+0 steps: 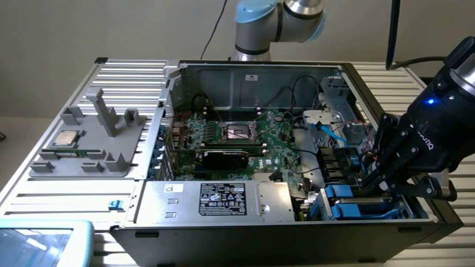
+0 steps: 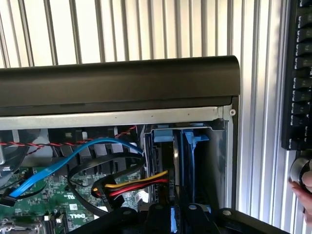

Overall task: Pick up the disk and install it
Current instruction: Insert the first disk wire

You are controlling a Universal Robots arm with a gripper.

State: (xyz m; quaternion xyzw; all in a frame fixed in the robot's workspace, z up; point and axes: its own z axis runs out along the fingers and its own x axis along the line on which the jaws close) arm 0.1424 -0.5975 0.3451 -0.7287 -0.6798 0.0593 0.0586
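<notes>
The disk (image 2: 176, 163) stands on edge in the drive bay at the front corner of the open computer case (image 1: 252, 72), with blue rails (image 2: 191, 146) on both sides of it. My gripper (image 2: 173, 214) is right over it, its fingers closed on the disk's thin edge. In the exterior view my gripper (image 1: 371, 188) reaches down into the blue bay (image 1: 356, 210) at the exterior view's right, and it hides only part of the disk.
A blue data cable (image 2: 73, 161) and a red-yellow power cable (image 2: 139, 183) lie next to the bay. The case's black front wall (image 2: 117, 80) runs just beyond it. A silver power supply (image 1: 222, 200), the motherboard (image 1: 237, 133) and a grey fixture (image 1: 89, 150) lie further off. A hand (image 2: 304, 185) shows.
</notes>
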